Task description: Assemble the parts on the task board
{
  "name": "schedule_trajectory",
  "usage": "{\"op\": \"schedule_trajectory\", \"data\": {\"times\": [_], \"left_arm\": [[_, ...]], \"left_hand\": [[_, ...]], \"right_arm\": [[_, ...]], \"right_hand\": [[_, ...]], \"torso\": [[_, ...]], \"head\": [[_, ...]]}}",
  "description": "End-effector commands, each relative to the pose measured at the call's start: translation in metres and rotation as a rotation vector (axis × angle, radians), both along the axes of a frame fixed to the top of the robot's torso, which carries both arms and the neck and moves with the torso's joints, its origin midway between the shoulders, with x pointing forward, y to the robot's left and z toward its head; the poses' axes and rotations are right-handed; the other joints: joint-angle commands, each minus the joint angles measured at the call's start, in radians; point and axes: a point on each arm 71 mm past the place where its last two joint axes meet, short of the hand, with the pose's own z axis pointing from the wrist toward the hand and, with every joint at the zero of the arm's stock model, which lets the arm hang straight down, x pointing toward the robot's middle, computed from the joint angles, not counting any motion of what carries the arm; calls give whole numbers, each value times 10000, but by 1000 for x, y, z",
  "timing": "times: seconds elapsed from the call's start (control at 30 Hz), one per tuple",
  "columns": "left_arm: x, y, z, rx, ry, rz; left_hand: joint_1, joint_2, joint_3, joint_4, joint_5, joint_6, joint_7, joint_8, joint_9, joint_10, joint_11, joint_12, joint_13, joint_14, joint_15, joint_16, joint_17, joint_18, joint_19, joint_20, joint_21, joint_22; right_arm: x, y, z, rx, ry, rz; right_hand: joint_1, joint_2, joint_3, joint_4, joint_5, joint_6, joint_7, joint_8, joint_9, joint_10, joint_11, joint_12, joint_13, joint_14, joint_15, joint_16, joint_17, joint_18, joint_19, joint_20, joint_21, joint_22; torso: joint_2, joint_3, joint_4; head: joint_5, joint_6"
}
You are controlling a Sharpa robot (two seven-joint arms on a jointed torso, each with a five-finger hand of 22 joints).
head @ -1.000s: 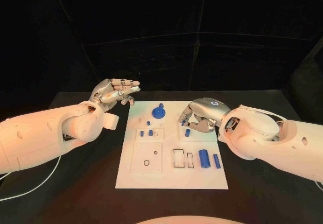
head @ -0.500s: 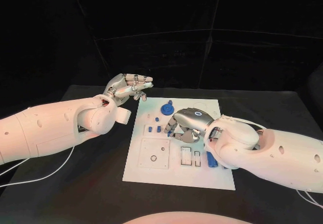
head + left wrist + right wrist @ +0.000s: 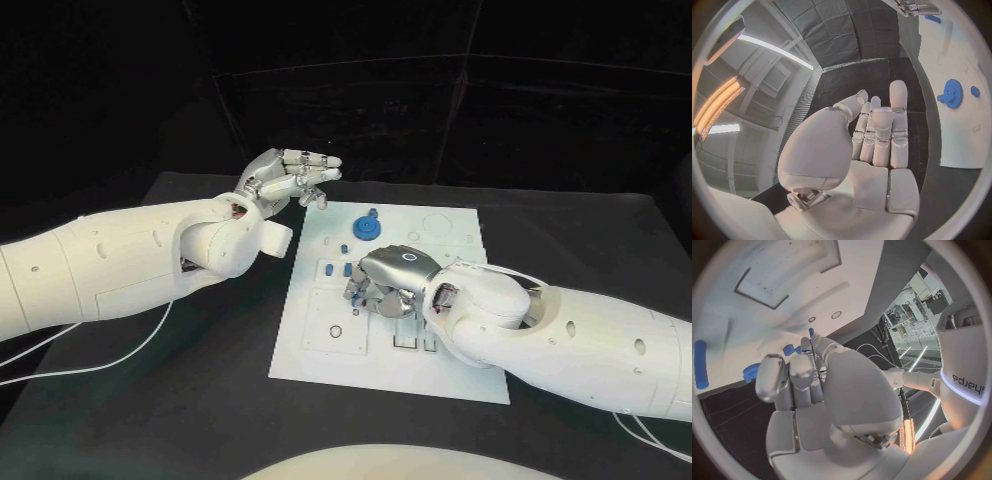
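My right hand [image 3: 387, 283] hung over the middle of the task board [image 3: 447, 225], fingers curled downward at the square plate's small hole, with a small blue piece between them. Those fingers were pinching the piece — my own knuckles partly hid the tips from the head camera, but the wrist camera showed the backs of my fingers lying side by side above the white plate, with blue parts on the board just past the tips. The blue gear [image 3: 368, 226] sat on the board beyond my right hand, toward the far edge, untouched. My left hand [image 3: 293, 177] was raised off the board, beside its far left corner and near the gear, fingers drawn in together with nothing in them that I could see.

The risk, as I judged it, lay in working at close quarters. With the small standing pieces in plain view beside my hand, a slightly wrong closing of the fingers could tip one of the little standing parts or nudge it out of its seat, and a piece that small would roll readily across the smooth plate. A downward press off-centre could also shift the whole board, since my left hand was not bracing it.

As for the recesses: the rectangular pockets [image 3: 407, 343] on the near side of my right hand looked unfilled as far as they showed, and the square plate with the oval hole [image 3: 335, 330] next to them held nothing — though my forearm covered the rest of that row.
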Motion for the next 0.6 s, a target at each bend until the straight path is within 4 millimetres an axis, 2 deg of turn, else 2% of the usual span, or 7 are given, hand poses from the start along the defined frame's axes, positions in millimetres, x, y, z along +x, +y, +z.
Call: {"op": "schedule_trajectory", "data": {"times": [0.03,0.6], "left_arm": [[0,-2,1,-105,-19,-59],[1,-2,1,-84,14,-49]], "left_hand": [[-85,33,-77,-30,25,-55,20,32,-6,-67,33,71,13,-49,10,-60,-21,132,-52,7,-67,-22],[-85,33,-77,-30,25,-55,20,32,-6,-67,33,71,13,-49,10,-60,-21,132,-52,7,-67,-22]], "right_arm": [[-1,2,-3,-272,-35,270],[-3,0,-6,-327,52,272]], "right_hand": [[-99,-12,74,-11,39,29,65,10,16,51,25,-67,10,-17,17,65,15,-178,57,13,39,12],[-126,-11,101,-23,41,22,67,7,15,48,26,-73,11,-11,20,81,39,-180,63,16,45,21]], "torso": [[2,4,1],[-6,2,-11]], "head": [[47,-52],[118,-141]]}}
